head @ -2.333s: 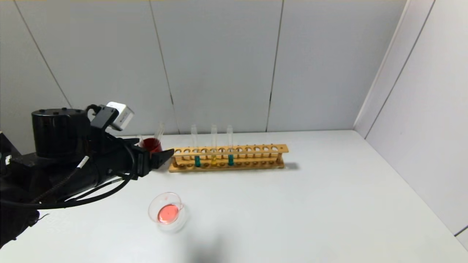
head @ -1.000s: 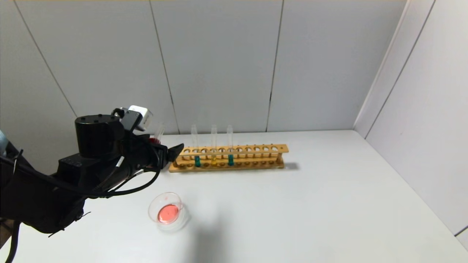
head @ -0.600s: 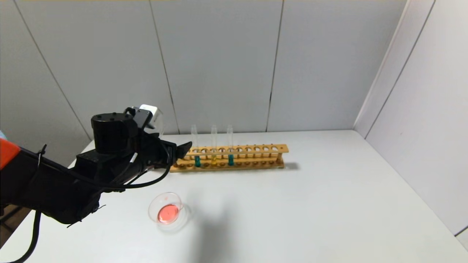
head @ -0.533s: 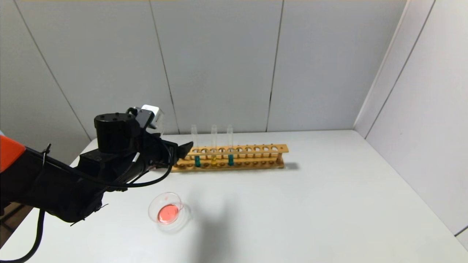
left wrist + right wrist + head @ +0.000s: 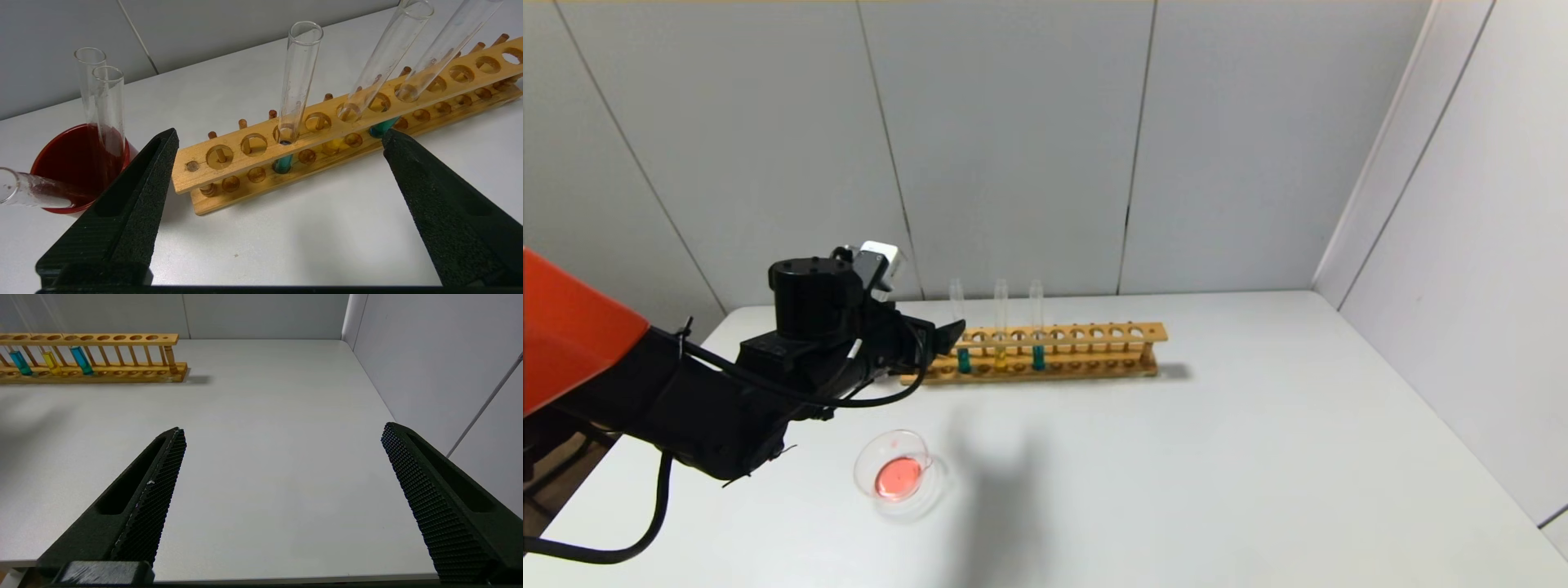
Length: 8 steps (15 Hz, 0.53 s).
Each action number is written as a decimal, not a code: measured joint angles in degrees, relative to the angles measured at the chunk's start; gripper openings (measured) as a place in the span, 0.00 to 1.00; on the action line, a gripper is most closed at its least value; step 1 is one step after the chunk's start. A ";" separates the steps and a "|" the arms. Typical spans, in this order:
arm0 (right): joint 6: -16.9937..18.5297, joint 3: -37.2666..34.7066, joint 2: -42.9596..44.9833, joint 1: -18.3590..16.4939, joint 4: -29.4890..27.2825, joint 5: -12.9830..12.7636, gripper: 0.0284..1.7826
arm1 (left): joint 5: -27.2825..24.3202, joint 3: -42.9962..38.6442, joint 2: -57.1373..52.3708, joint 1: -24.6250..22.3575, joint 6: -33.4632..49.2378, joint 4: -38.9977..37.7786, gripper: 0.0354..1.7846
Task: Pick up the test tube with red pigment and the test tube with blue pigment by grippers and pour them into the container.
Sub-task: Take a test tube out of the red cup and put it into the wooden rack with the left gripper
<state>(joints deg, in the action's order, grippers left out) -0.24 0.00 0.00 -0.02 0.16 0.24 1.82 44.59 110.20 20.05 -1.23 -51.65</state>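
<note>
White tabletop (image 5: 1176,457) backed by pale grey wall panels forms the work area. A wooden rack (image 5: 1094,351) stands across the far side, holding three upright tubes. The test tube with blue pigment (image 5: 964,359) sits in the rack toward its left end; a yellow-liquid tube (image 5: 1001,358) stands next, then a second teal-liquid tube (image 5: 1038,356). In the left wrist view the same blue tube (image 5: 296,81) rises from its hole with the coloured liquid showing below the top rail.

The left gripper (image 5: 947,333) hangs just short of the rack's left end, level with the tubes, with its fingers (image 5: 135,196) spread wide and nothing between them; it touches no tube. A dark red cup (image 5: 77,163) stands beside the rack's left end with three clear tubes leaning in it; one of them, the test tube with red pigment (image 5: 36,192), lies tilted over the rim with red traces inside.

The container (image 5: 894,469) rests on the near left part of the table, well apart from the rack, with pink-red liquid pooled in its bottom.

The right gripper (image 5: 282,433) is parked well above the table, fingers wide apart and empty.
</note>
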 joint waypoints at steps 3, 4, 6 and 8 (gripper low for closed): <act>0.00 0.00 0.00 0.00 -0.02 0.00 0.98 | -0.02 2.12 2.00 0.10 0.02 0.00 0.98; 0.00 0.00 0.00 0.02 -0.05 0.00 0.98 | 0.00 2.65 2.72 0.17 0.02 0.00 0.98; 0.00 0.00 0.00 0.02 -0.05 0.00 0.98 | -0.02 3.56 4.51 0.37 0.02 -0.88 0.98; 0.02 0.00 0.00 0.02 -0.02 0.00 0.98 | 0.05 4.69 6.03 0.39 0.02 -1.68 0.98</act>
<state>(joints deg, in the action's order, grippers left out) -0.22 0.00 0.00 0.00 0.13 0.24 1.87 49.29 116.24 20.44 -1.21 -53.33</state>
